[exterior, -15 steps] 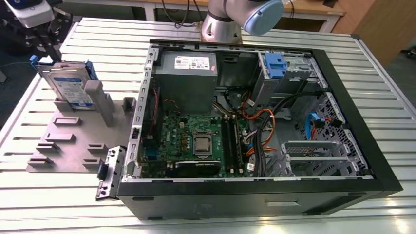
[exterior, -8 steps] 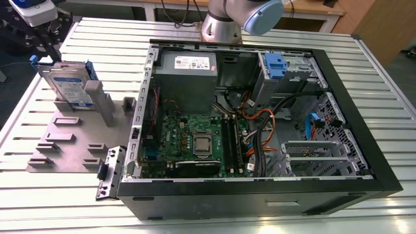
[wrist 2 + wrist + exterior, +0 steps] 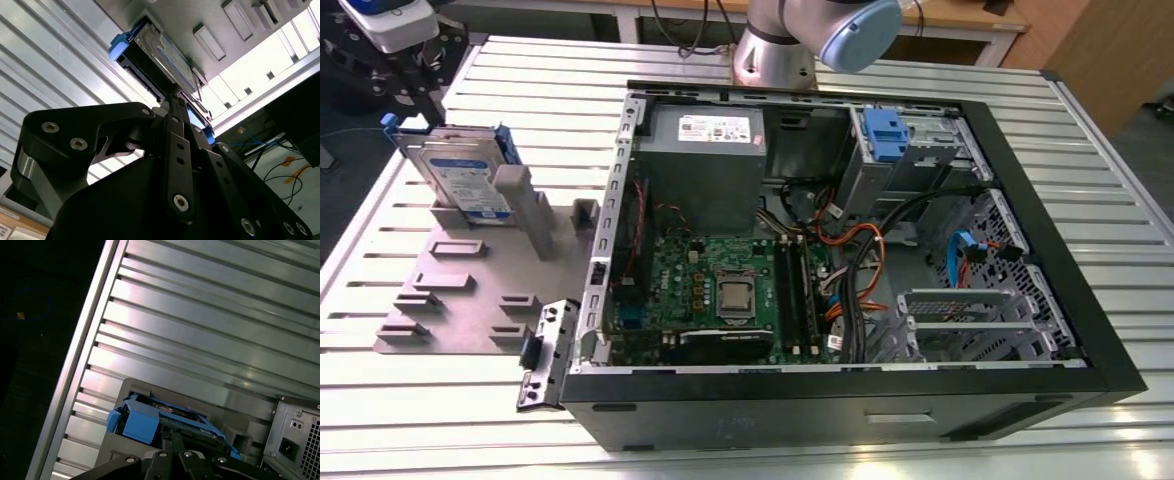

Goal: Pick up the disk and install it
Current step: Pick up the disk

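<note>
Gripper (image 3: pixel 416 100) above the disk (image 3: pixel 464 180); disk upright in grey holder (image 3: pixel 467 300)

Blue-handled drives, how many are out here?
2: the disk stands in the grey fixture at the exterior view's left; another carrier sits inside the computer case. Others may be hidden.

The table (image 3: pixel 520 80) is unevenly lit in the exterior view. Bright glare is thrown off its ribs in both wrist views, and the gripper (image 3: pixel 176 100) is reduced to a dark silhouette.
</note>
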Robot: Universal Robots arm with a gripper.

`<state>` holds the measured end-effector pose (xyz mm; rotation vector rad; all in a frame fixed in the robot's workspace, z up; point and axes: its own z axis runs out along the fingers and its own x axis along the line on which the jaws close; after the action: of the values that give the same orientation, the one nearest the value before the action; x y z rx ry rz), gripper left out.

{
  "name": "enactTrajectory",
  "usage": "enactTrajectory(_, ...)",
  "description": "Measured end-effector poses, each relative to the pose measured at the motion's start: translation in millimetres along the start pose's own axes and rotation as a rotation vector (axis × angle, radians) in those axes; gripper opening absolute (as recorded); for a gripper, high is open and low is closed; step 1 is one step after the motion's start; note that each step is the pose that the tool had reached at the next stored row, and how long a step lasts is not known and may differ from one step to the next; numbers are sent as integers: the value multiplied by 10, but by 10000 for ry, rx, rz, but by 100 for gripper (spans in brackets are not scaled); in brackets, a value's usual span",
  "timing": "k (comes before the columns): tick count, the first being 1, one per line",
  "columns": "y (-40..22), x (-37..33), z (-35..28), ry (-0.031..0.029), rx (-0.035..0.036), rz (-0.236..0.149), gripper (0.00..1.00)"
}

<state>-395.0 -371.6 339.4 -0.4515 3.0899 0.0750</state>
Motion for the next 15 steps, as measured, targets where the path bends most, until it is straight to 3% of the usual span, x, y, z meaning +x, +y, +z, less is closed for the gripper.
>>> enactTrajectory(4, 0, 0, 0, 12, -7, -271, 11)
enactTrajectory(15, 0, 0, 5, 100, -55, -2230, 11)
